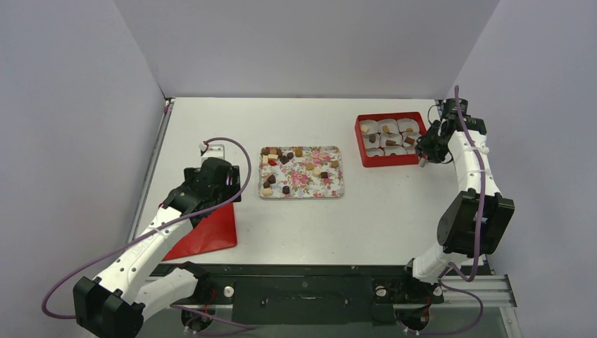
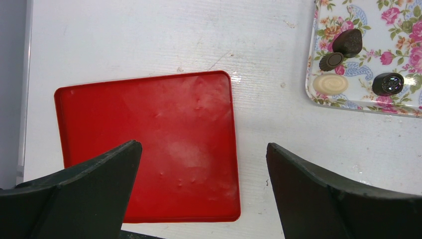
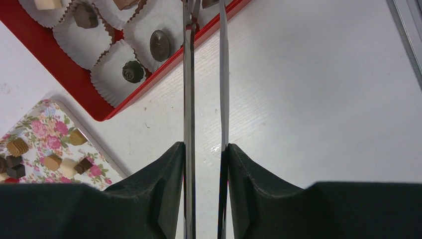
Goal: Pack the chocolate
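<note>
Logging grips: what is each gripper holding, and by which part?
Right gripper clamps metal tweezers by their shafts, tips projecting forward; left gripper is open and holds nothing.

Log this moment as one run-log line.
left fingers: open over red lid | right fingers: shut on tweezers, tips by red box | chocolate: partly boxed, rest on floral tray

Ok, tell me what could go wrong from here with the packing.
1. The tweezers in the right gripper end right over the red box's wall; a swing could snag it or a paper cup and tip out chocolates already packed.
2. Rounded chocolates left on the floral tray could slip from those thin blades.
</note>
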Robot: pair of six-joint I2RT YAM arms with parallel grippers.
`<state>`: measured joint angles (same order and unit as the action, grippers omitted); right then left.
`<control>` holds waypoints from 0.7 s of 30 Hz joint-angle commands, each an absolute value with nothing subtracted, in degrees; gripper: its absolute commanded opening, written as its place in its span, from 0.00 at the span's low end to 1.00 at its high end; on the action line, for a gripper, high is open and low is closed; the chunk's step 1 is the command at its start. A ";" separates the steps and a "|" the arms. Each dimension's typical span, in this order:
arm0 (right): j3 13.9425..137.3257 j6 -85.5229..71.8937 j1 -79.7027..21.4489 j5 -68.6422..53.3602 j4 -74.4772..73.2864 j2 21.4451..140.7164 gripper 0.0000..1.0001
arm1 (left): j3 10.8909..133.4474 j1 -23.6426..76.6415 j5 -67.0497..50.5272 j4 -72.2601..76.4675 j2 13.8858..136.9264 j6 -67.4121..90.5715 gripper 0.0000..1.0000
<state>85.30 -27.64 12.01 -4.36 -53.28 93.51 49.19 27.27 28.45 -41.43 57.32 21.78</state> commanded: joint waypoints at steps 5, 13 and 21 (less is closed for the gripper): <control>89.94 -28.39 10.40 -4.95 -54.65 87.73 0.32 | 49.93 26.81 28.32 -40.10 56.34 21.51 0.96; 85.21 -30.37 5.60 -2.27 -55.70 80.43 0.32 | 50.02 26.81 28.08 -39.95 56.32 21.51 0.97; 72.04 -34.46 5.59 2.73 -55.75 66.66 0.32 | 50.00 26.81 27.24 -39.90 55.87 21.51 0.96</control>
